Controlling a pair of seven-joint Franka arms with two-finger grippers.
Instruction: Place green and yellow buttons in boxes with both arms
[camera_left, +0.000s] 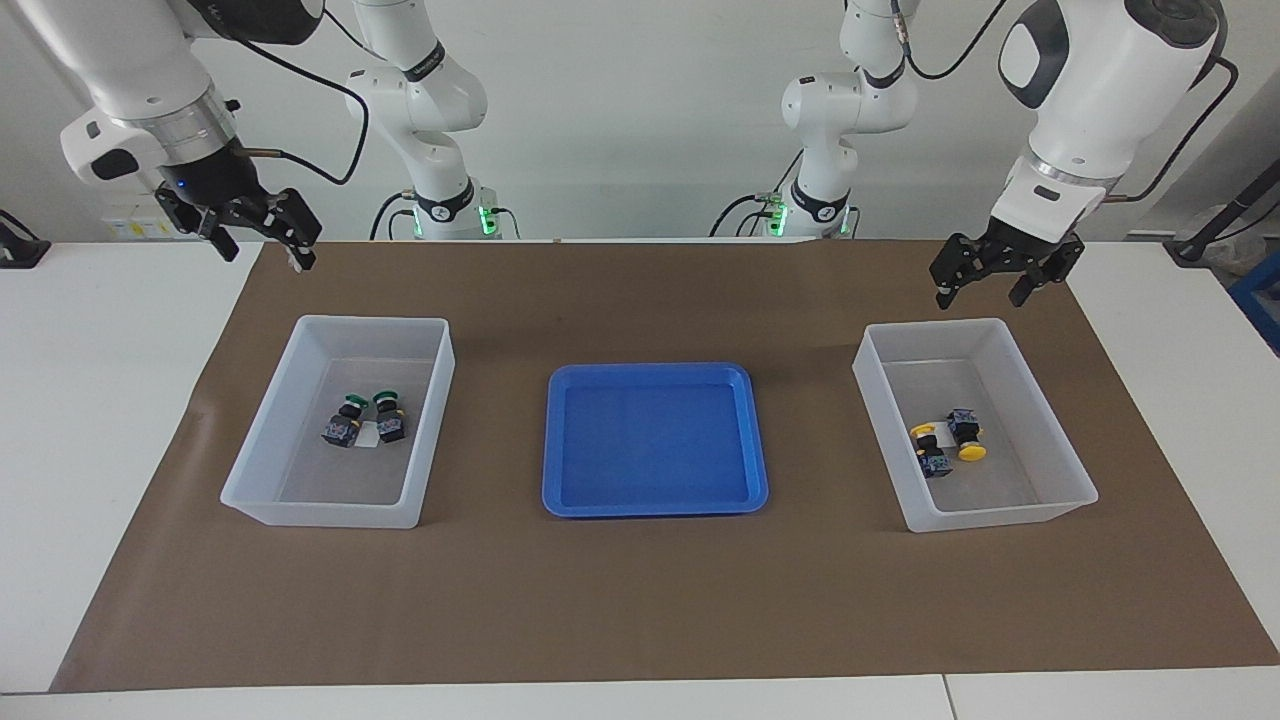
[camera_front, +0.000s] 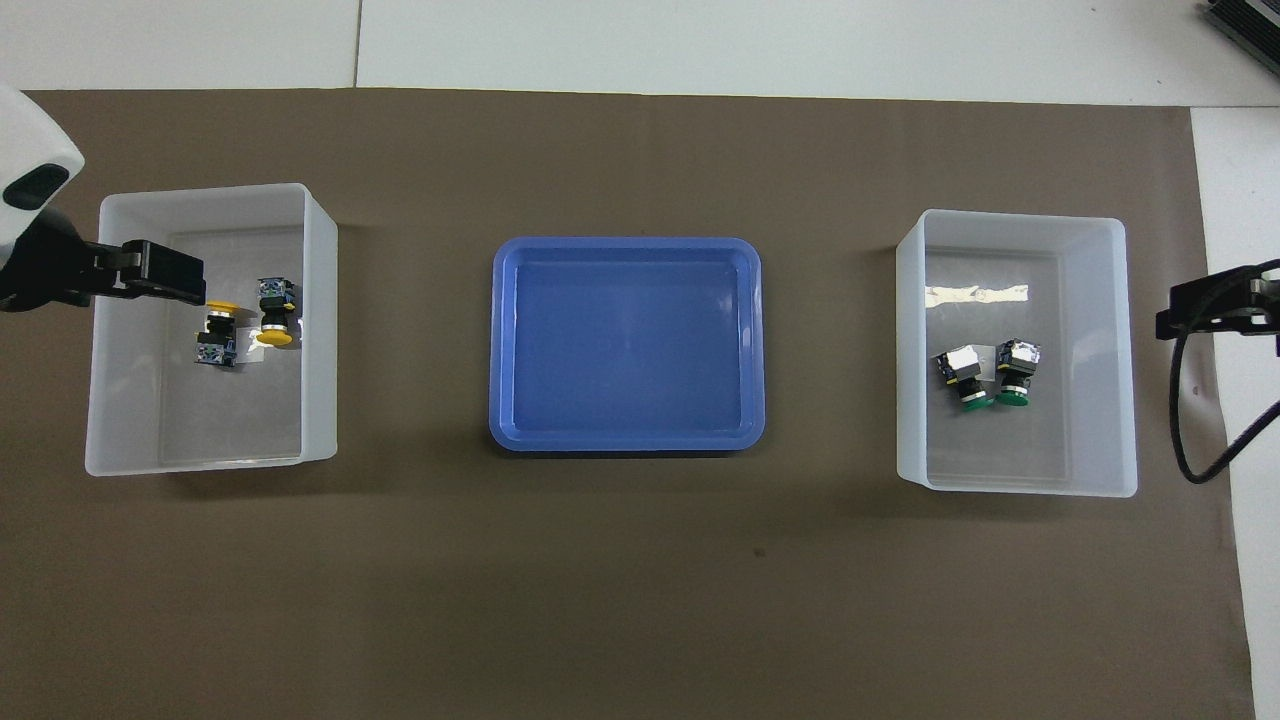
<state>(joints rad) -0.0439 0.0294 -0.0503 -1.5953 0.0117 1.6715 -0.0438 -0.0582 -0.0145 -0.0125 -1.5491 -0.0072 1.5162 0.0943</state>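
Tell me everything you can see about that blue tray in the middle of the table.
The blue tray is a shallow rectangle with rounded corners and a low raised rim, and looks like smooth, glossy plastic. It lies flat on the brown mat, midway between the two translucent white boxes, touching neither. Nothing lies in it, and neither gripper is over it.
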